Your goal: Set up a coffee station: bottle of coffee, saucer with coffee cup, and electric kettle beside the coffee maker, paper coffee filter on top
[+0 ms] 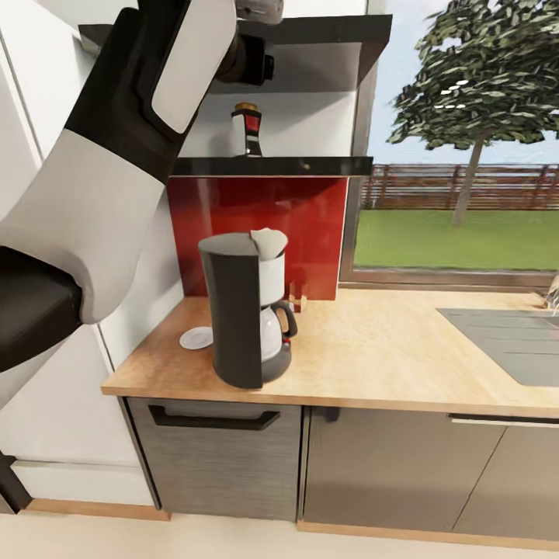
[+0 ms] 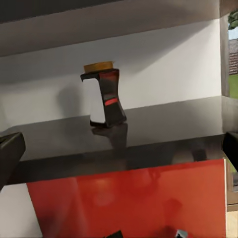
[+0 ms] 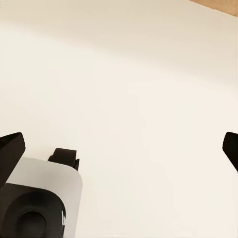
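The bottle of coffee (image 1: pixel 247 130), dark with a red band and a gold cap, stands upright on the black shelf (image 1: pixel 310 165) above the counter. In the left wrist view the bottle (image 2: pixel 105 94) is straight ahead and some way off. My left gripper (image 2: pixel 119 151) is open and empty, level with the shelf's front edge. The black coffee maker (image 1: pixel 244 318) stands on the wooden countertop (image 1: pixel 373 349) with a paper filter (image 1: pixel 269 241) on top. A white saucer (image 1: pixel 196 338) lies just left of it. My right gripper (image 3: pixel 119 148) is open, hanging over pale floor.
My raised left arm (image 1: pixel 116 155) covers the left of the head view. A red backsplash (image 1: pixel 303 217) sits under the shelf, with a small brown item (image 1: pixel 298 296) at its foot. A grey sink (image 1: pixel 505 341) is set in the counter's right. A second shelf (image 1: pixel 326 31) runs above.
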You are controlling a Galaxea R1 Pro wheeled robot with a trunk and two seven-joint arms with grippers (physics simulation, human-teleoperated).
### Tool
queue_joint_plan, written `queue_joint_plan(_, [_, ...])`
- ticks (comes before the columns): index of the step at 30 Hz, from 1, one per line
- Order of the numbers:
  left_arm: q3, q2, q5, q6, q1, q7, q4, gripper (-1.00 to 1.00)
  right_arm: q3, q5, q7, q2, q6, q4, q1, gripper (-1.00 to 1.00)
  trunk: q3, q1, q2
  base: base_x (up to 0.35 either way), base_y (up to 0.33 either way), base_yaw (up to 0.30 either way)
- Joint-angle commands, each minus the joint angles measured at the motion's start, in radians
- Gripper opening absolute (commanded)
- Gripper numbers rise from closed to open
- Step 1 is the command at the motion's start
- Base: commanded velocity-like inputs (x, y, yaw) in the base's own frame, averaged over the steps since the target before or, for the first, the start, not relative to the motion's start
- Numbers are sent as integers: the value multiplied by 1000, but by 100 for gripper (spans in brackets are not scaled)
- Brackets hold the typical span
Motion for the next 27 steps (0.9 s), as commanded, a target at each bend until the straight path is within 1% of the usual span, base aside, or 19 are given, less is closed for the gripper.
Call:
queue_joint_plan(1, [-2, 2, 11, 1, -1, 12, 2, 100, 19, 5, 0, 0, -6, 5, -2, 100, -1, 0, -1, 198, 63, 0])
queue_joint_plan(4, [-2, 5, 11, 1, -1, 14, 5, 100, 35, 19, 1, 0, -4, 7, -2, 100, -1, 0, -1, 233, 94, 0])
queue_joint_plan(6, [-2, 13, 11, 1, -1, 15, 9, 100, 47, 38, 1, 1, -3, 8, 2, 100, -1, 0, -1, 133, 56, 0])
queue_joint_plan(10, [-2, 23, 11, 1, -1, 15, 24, 100, 51, 46, 2, 1, -3, 9, 14, 100, -1, 0, -1, 109, 24, 0])
queue_joint_plan(14, [-1, 30, 11, 0, -2, 15, 39, 100, 53, 57, 2, 3, -3, 9, 37, 100, -1, 0, -1, 240, 7, 0])
queue_joint_plan(16, [0, 33, 11, 0, -1, 15, 44, 100, 54, 116, 1, 6, -4, 9, 65, 100, -1, 0, -1, 141, 2, 0])
queue_joint_plan(17, [0, 34, 11, 0, -1, 15, 45, 100, 54, 152, 1, 7, -5, 9, 75, 100, -1, 0, -1, 70, 1, 0])
queue_joint_plan(18, [1, 34, 11, 0, -1, 15, 45, 100, 54, 205, 1, 8, -5, 10, 86, 100, -1, 0, -1, 118, 1, 0])
queue_joint_plan(20, [1, 34, 12, 0, -2, 15, 47, 100, 54, 236, 1, 9, -5, 10, 92, 100, -1, 0, -1, 190, 0, 0])
queue_joint_plan(21, [1, 34, 12, 0, -1, 15, 50, 100, 54, 243, 0, 9, -6, 10, 94, 100, -1, 0, -1, 242, 0, 0])
queue_joint_plan(24, [2, 34, 12, 0, -1, 15, 63, 100, 54, 259, 0, 10, -6, 10, 98, 100, -1, 0, -1, 241, 0, 0])
queue_joint_plan(27, [7, 33, 12, 0, -1, 15, 70, 100, 54, 265, 0, 10, -6, 10, 100, 100, -1, 0, -1, 125, 0, 0])
